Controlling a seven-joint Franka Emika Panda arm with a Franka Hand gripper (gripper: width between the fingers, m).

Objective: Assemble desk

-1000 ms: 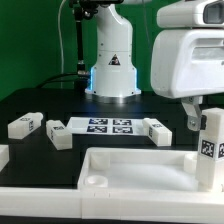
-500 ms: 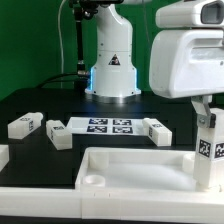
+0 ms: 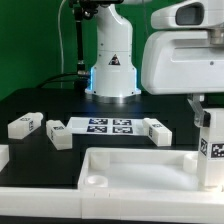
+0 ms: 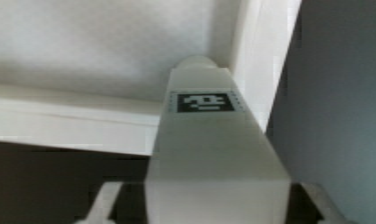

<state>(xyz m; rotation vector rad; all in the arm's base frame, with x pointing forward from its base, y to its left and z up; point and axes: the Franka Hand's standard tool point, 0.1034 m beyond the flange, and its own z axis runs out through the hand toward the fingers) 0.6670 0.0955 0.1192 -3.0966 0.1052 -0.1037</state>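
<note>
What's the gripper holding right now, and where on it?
A white desk leg, held upright near its upper end by the gripper. The leg's lower end is at the tabletop corner on the exterior view's right.

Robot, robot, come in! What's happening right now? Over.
Gripper shut on upright white square-section tagged leg. Leg at corner of large white rimmed tabletop slab. Nothing seen blocking.

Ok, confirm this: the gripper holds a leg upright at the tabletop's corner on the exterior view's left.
Wrong side. The gripper holds the leg upright at the tabletop's corner on the exterior view's right, not left, as the exterior view shows.
</note>
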